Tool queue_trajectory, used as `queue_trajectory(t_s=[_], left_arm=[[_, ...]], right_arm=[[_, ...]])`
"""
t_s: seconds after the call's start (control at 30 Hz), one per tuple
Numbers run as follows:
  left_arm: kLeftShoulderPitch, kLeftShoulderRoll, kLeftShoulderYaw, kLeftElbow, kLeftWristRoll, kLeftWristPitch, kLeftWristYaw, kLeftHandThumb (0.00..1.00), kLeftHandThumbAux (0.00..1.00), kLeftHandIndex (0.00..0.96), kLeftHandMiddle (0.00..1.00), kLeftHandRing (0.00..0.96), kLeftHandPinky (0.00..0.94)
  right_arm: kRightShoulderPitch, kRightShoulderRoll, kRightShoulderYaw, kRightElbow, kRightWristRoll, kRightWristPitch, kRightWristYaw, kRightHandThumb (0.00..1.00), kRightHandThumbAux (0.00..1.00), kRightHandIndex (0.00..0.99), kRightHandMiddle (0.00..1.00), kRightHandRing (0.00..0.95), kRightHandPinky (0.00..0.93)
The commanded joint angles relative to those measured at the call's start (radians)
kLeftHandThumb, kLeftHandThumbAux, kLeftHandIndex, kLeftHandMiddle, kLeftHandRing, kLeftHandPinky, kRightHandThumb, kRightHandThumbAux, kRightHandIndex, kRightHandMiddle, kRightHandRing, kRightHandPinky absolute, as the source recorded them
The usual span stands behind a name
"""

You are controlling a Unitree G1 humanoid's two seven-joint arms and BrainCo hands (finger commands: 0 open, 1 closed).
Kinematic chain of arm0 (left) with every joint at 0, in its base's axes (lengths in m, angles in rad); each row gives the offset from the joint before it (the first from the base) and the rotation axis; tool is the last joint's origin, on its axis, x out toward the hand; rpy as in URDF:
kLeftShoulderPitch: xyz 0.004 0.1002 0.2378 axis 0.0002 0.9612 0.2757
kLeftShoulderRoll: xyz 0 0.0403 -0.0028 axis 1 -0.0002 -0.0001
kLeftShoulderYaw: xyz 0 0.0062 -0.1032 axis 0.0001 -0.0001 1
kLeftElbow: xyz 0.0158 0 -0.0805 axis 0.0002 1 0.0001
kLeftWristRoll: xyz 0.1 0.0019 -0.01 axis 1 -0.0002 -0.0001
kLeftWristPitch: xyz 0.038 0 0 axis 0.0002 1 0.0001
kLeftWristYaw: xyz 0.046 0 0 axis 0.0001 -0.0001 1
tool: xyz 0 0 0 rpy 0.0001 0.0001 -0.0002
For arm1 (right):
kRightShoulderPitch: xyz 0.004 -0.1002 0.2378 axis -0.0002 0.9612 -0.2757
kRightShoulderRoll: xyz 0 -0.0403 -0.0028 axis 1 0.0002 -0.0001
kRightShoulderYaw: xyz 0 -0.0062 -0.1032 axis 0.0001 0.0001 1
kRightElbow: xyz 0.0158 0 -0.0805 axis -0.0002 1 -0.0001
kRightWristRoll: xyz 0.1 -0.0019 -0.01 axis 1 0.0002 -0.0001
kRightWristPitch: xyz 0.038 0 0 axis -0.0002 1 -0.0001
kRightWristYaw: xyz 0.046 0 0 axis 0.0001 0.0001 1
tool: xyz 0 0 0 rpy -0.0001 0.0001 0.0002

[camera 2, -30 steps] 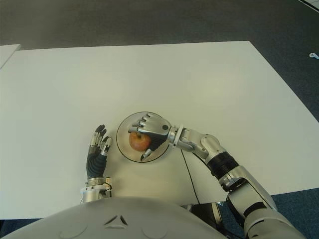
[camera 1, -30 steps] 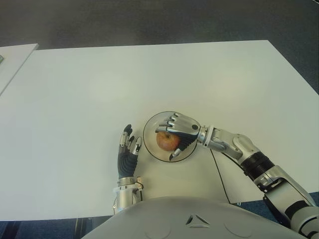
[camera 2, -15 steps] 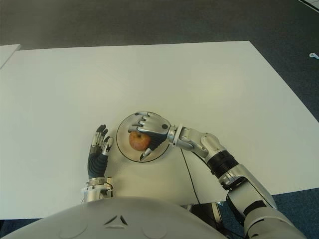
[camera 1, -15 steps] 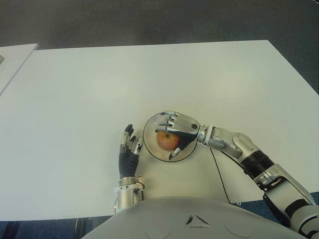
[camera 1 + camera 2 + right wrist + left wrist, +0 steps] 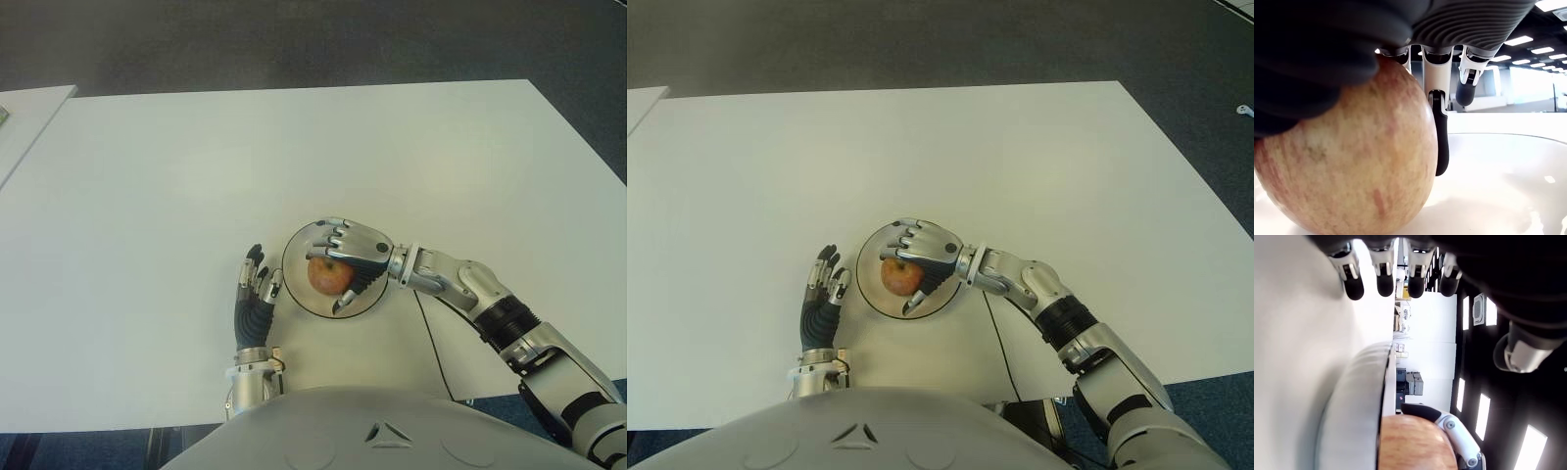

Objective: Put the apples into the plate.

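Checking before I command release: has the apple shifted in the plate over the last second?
No. The apple sits at the same spot inside the plate rim, with the right hand curled over it.

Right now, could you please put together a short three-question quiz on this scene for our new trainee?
1. True or false: the apple sits inside the plate.
2. Which hand covers the apple? A) the left hand B) the right hand C) neither
3. Fill in: the left hand shows on the white table just to the ____ of the plate, with its fingers extended.

Key: 1. True. 2. B; its fingers curl over the apple. 3. left.
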Motion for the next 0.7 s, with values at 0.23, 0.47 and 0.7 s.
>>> queue_trajectory(t_s=[0.23, 0.47, 0.7], left_arm=[[0.01, -0.051, -0.005, 0.025, 0.017, 0.012, 0.032, 0.067, 0.46, 0.0, 0.0, 0.0, 0.021], [0.005, -0.056, -0.01, 0.04, 0.031, -0.013, 0.052, 0.07, 0.443, 0.0, 0.0, 0.0, 0.03], [0.0, -0.056, -0.015, 0.052, 0.034, -0.027, 0.057, 0.068, 0.439, 0.0, 0.0, 0.0, 0.031]], right_arm=[[0.032, -0.017, -0.041, -0.026, 0.075, 0.026, 0.074, 0.004, 0.347, 0.0, 0.003, 0.0, 0.0], [0.065, -0.015, -0.079, -0.066, 0.115, 0.06, 0.113, 0.027, 0.346, 0.0, 0.0, 0.0, 0.0], [0.08, -0.011, -0.108, -0.077, 0.16, 0.081, 0.157, 0.045, 0.343, 0.0, 0.0, 0.0, 0.0]])
